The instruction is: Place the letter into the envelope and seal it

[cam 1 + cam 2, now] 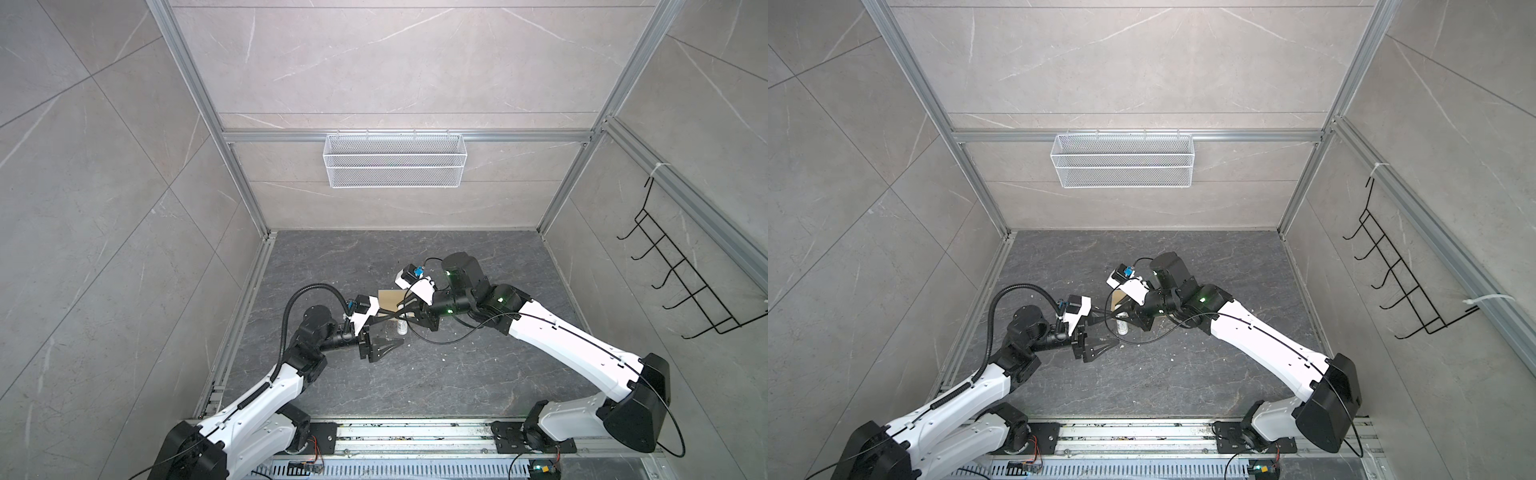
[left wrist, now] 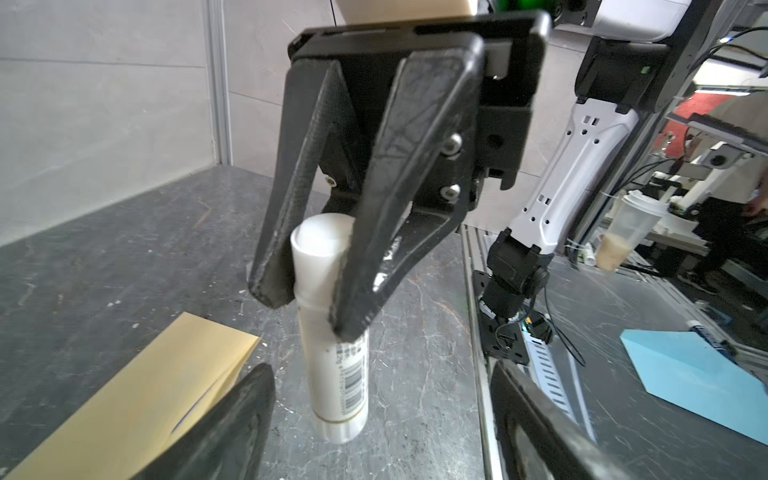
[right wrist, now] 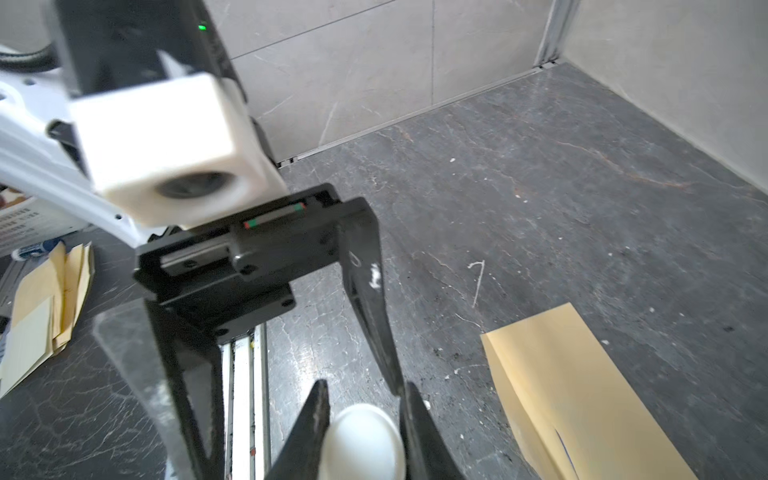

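Note:
The tan envelope (image 2: 137,395) lies flat on the dark floor, also seen in the right wrist view (image 3: 582,395) and half hidden under the arms in both top views (image 1: 390,297). The letter is hidden, apart from a thin blue-edged sliver at the envelope's slit (image 3: 562,446). My right gripper (image 2: 309,311) is shut on the upper part of a white glue stick (image 2: 336,374), which hangs nearly upright above the floor. Its round top shows between the right gripper's (image 3: 365,395) own fingers. My left gripper (image 2: 380,370) is open, its fingers spread wide on either side of the stick without touching it.
A white wire basket (image 1: 395,160) hangs on the back wall. A black hook rack (image 1: 681,270) is on the right wall. Both arms meet over the middle of the floor. Outside the cell are spare envelopes (image 3: 41,311) and a flat blue envelope.

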Motion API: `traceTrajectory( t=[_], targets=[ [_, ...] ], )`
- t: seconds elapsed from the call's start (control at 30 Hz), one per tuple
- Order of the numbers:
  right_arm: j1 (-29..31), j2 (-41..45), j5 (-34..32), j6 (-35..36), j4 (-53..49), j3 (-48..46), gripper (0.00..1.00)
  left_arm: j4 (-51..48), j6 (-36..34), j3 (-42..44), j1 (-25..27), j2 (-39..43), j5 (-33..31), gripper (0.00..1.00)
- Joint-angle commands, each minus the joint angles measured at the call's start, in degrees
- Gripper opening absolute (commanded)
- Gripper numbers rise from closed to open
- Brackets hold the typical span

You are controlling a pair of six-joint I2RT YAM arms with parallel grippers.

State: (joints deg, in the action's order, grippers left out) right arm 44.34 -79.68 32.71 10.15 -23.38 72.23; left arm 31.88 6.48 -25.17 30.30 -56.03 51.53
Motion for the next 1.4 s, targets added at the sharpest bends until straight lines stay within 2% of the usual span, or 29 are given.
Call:
traceTrajectory(
  t=[0.0,0.2,0.6,1.37],
  targets=[
    [0.04,0.87,4.75,2.32,-1.70,1.29,0.02,3.08,2.14,-3.02,-0.55,-1.89,5.54,0.79],
    [0.05,0.52,4.89,2.63,-1.85,1.25,0.02,6.92,4.66,-3.37,-0.74,-4.36,6.74,0.70],
    [0.04,0.06,4.11,2.05,-0.38,1.30,0.02,7.99,6.04,-4.59,-0.77,-6.71,7.91,0.55],
    [0.07,-1.16,2.98,0.75,1.02,2.19,0.02,9.95,7.80,-6.36,-0.78,-10.27,8.56,0.40]
  ],
)
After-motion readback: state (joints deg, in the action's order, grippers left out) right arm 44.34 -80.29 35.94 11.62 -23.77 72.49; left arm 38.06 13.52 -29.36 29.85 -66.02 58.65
